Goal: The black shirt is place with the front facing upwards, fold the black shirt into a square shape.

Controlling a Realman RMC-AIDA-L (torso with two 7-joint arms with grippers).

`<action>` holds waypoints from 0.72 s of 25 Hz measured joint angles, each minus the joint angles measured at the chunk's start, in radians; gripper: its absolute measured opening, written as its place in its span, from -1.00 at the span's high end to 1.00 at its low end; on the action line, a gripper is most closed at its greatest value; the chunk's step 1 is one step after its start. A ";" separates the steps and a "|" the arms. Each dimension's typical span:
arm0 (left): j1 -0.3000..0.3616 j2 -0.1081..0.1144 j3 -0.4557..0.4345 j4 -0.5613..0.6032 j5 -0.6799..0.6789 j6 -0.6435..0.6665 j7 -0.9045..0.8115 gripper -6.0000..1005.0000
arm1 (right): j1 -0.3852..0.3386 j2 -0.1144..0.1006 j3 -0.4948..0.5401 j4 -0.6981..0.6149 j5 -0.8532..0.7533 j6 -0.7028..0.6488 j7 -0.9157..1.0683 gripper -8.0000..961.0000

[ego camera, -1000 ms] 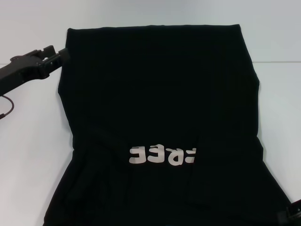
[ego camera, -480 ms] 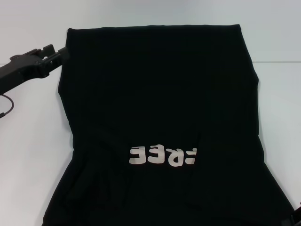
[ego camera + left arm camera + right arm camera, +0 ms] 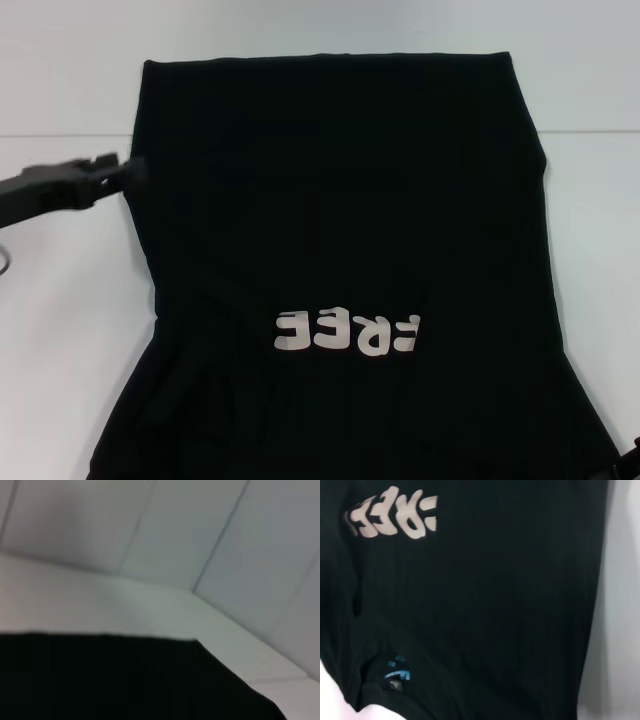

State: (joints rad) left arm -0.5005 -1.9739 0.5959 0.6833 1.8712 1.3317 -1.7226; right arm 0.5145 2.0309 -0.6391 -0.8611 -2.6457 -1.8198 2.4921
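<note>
Left gripper (image 3: 128,171) reaches in from the robot's left at the left edge of the black shirt (image 3: 340,230), its tip about a third of the way down from the far hem and not pinching the fabric; whether it rests against the cloth or merely hovers above it, I cannot tell. The right gripper (image 3: 630,458) shows only as a dark sliver at the near right corner of the head view, just beside the shirt's near right edge.

The white table (image 3: 60,330) fills the scene, a pale matte surface with a faint seam line running across it on both sides of the garment. Behind it, the left wrist view shows a light wall (image 3: 165,535) crossed by thin panel joints.

The black shirt lies flat on the table, covering most of it, its straight far edge toward the wall and the fabric widening toward the robot. White lettering (image 3: 348,332) reading "FREE" sits upside down on its near half. In the right wrist view a small blue neck label (image 3: 397,671) shows near the collar.
</note>
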 joint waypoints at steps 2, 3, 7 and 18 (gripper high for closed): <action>0.018 0.027 -0.010 0.025 0.017 0.085 -0.070 -0.06 | -0.004 -0.001 0.022 -0.001 0.001 -0.004 -0.023 0.88; 0.032 0.037 -0.012 0.049 0.023 0.123 -0.108 -0.06 | -0.006 -0.003 0.037 0.000 0.001 -0.004 -0.036 0.88; 0.075 0.065 -0.015 0.176 0.112 0.227 -0.298 -0.06 | -0.013 -0.009 0.091 0.001 0.002 0.000 -0.079 0.88; 0.020 0.093 0.000 0.257 0.456 0.350 -0.506 -0.07 | -0.006 -0.008 0.103 0.004 0.003 0.024 -0.121 0.88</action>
State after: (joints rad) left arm -0.4807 -1.8810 0.5958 0.9406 2.3271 1.6820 -2.2283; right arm 0.5089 2.0228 -0.5361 -0.8571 -2.6429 -1.7955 2.3708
